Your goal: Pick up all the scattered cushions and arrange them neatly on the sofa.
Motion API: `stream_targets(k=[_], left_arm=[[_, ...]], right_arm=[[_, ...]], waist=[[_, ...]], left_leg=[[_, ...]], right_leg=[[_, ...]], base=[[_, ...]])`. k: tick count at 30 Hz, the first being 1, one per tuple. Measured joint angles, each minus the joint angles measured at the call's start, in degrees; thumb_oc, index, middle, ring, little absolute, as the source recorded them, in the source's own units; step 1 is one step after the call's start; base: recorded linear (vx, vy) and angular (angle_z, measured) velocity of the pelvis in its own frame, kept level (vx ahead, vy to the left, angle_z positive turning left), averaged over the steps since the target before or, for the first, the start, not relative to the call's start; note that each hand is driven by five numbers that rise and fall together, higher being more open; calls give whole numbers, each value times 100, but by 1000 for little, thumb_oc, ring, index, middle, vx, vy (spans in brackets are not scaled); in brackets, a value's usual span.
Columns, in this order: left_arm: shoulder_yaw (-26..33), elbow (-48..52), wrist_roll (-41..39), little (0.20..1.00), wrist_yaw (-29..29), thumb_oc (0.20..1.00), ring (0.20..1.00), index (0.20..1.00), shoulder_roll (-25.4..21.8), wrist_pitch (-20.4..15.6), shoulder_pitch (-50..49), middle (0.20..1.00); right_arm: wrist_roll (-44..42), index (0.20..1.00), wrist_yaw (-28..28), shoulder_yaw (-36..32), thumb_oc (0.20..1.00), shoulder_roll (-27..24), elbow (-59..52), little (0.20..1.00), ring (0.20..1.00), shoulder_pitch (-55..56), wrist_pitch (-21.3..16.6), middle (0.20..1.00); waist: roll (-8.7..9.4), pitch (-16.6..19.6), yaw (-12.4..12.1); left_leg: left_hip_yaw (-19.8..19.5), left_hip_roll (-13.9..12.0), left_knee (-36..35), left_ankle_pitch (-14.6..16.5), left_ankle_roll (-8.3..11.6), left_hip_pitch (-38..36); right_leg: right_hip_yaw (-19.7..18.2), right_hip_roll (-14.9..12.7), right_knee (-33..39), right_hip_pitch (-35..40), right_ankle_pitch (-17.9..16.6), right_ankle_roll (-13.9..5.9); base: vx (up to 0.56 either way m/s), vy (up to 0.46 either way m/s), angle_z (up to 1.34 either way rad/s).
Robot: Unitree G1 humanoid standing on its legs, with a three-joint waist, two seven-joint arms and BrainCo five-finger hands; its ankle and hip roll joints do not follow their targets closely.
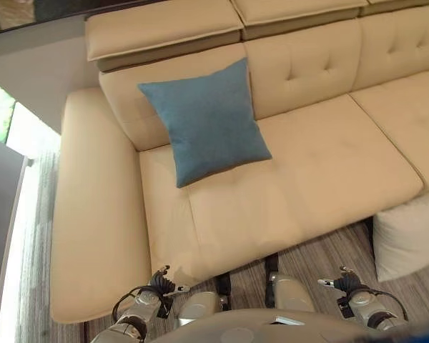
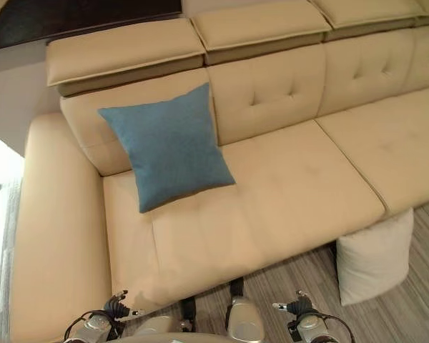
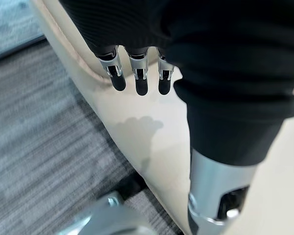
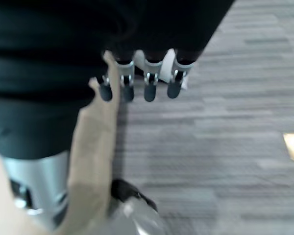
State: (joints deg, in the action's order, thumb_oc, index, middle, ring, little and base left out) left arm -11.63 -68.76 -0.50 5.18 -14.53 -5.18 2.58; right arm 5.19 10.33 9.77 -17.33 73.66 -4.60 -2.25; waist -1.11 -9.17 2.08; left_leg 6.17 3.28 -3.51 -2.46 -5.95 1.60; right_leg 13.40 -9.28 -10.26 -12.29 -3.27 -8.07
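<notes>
Our left hand (image 3: 137,73) and right hand (image 4: 137,83) hang spread, empty. The white cushion (image 2: 374,257) at four o'clock leans on the sofa (image 2: 286,200); we risk nudging the blue cushion (image 2: 168,146) askew.

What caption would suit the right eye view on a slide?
Blue cushion propped on the beige sofa, white cushion on the floor beside it, both hands empty below.

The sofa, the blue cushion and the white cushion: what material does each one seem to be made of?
The sofa looks like beige leather or imitation leather: smooth, faintly shiny, with tufted dimples and stitched seams. The blue cushion seems woven fabric: matte, with a fine grain. The white cushion, on the floor against the sofa front, looks like soft matte cloth, but its weave cannot be told.
</notes>
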Motion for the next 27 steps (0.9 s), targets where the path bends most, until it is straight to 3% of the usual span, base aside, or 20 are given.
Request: stream_targets(k=[1,3,4,5,6,7,8,9,12,14,15,16,18,19,21,22,24,26,27], left_arm=[[14,5,-1,1000,1,1000,1000,1000,-7,-2,15,1000],[56,-1,0,1000,2,1000,1000,1000,-49,4,-54,1000],[50,1,-1,1000,2,1000,1000,1000,-57,3,-138,1000],[42,-10,0,1000,3,1000,1000,1000,-62,25,-233,1000],[34,-25,1,1000,4,1000,1000,1000,6,77,-273,1000],[-49,-12,-5,1000,10,1000,1000,1000,57,73,-332,1000],[-70,-11,-1,1000,17,1000,1000,1000,-3,78,-306,1000],[-75,-16,-1,1000,20,1000,1000,1000,10,85,-279,1000],[-204,-20,1,1000,16,1000,1000,1000,30,101,-236,1000],[-303,-19,0,1000,7,1000,1000,1000,222,109,-122,1000],[-309,-26,9,1000,16,1000,1000,1000,279,108,10,1000],[-312,-38,9,1000,17,1000,1000,1000,304,105,46,1000],[-537,-139,19,1000,13,1000,1000,1000,314,103,274,1000],[-619,-207,65,1000,15,1000,1000,1000,326,97,419,1000],[-657,-222,140,1000,18,1000,1000,1000,308,102,544,1000],[-722,-204,169,1000,18,1000,1000,1000,315,98,530,1000],[-696,-231,167,1000,18,1000,1000,1000,311,109,375,1000],[-503,-208,147,1000,21,1000,1000,1000,274,101,344,1000],[-354,-208,107,1000,23,1000,1000,1000,249,104,249,1000]], right_arm=[[-2,1000,-2,-4,1000,-8,4,1000,1000,6,1,1000],[-4,1000,-5,3,1000,3,-3,1000,1000,20,-5,1000],[-5,1000,-3,5,1000,29,-3,1000,1000,63,-4,1000],[-8,1000,1,4,1000,71,-21,1000,1000,31,-5,1000],[-9,1000,6,4,1000,78,-20,1000,1000,36,-13,1000],[-13,1000,24,55,1000,102,-13,1000,1000,57,5,1000],[-50,1000,61,243,1000,158,-106,1000,1000,66,-7,1000],[-52,1000,99,256,1000,145,-144,1000,1000,101,-11,1000],[-58,1000,122,261,1000,120,-88,1000,1000,234,-3,1000],[-61,1000,134,402,1000,42,-20,1000,1000,169,-1,1000],[-64,1000,133,407,1000,65,-32,1000,1000,116,5,1000],[-65,1000,133,426,1000,61,-33,1000,1000,113,4,1000],[-91,1000,147,383,1000,27,-68,1000,1000,-19,5,1000],[-162,1000,162,360,1000,29,-66,1000,1000,-19,11,1000],[-164,1000,165,343,1000,127,-63,1000,1000,4,19,1000],[-163,1000,174,329,1000,201,-77,1000,1000,4,53,1000],[-162,1000,188,317,1000,335,-87,1000,1000,-49,59,1000],[-178,1000,277,257,1000,397,-41,1000,1000,18,144,1000],[-163,1000,293,251,1000,315,15,1000,1000,22,174,1000]], waist=[[-53,-16,-16],[-77,34,-137],[-4,195,-274],[91,250,-328],[46,272,-293],[7,386,-323],[49,493,-316],[37,522,-294],[178,609,-265],[227,593,-213],[296,543,-70],[297,532,-84],[245,444,86],[198,448,179],[279,362,159],[321,243,152],[214,130,50],[127,37,-15],[123,34,-22]], left_leg=[[15,-53,-58,-76,-2,-39],[128,-200,-42,-140,60,9],[246,-290,-26,-154,184,129],[254,-293,-35,-213,349,168],[155,-396,-38,-259,478,180],[88,-569,18,-311,655,250],[11,-746,236,-360,893,476],[-66,-815,317,-415,948,558],[-418,-613,621,-420,1016,551],[-1256,-203,1056,47,1020,510],[-1620,-44,1048,194,934,272],[-1944,22,1079,336,903,205],[-2046,36,963,458,728,118],[-1936,-4,795,538,614,112],[-1722,131,727,492,477,152],[-1370,226,725,412,320,158],[-696,241,577,318,62,233],[-175,210,453,186,34,319],[101,180,427,128,-52,303]], right_leg=[[-56,15,-580,-12,403,118],[-435,236,-1218,153,1038,105],[-455,300,-1196,318,1375,134],[-474,352,-672,590,1469,203],[-467,519,-98,863,1349,524],[-470,742,167,964,1192,607],[-444,948,112,814,1169,889],[-368,1004,110,780,1153,1008],[-399,907,104,781,1089,1219],[-679,836,251,740,795,1131],[-896,876,356,779,665,1093],[-1011,889,404,762,583,1028],[-1193,911,495,652,399,950],[-1267,935,501,496,364,880],[-1525,847,396,262,305,729],[-1774,746,430,152,235,584],[-1506,493,454,-101,257,204],[-537,129,14,-380,345,31],[189,-63,-269,-318,457,61]], base=[[-79,-76,-8],[-87,-164,-30],[-79,-215,-55],[-77,-224,-38],[-90,-146,-9],[-130,-182,12],[-111,-126,7],[-113,-99,8],[-137,17,-10],[-163,132,-68],[-205,226,-81],[-196,260,-86],[-125,215,-58],[-208,277,-44],[-229,242,-76],[-216,154,-142],[-195,118,-168],[-147,118,-117],[-93,78,-121]])
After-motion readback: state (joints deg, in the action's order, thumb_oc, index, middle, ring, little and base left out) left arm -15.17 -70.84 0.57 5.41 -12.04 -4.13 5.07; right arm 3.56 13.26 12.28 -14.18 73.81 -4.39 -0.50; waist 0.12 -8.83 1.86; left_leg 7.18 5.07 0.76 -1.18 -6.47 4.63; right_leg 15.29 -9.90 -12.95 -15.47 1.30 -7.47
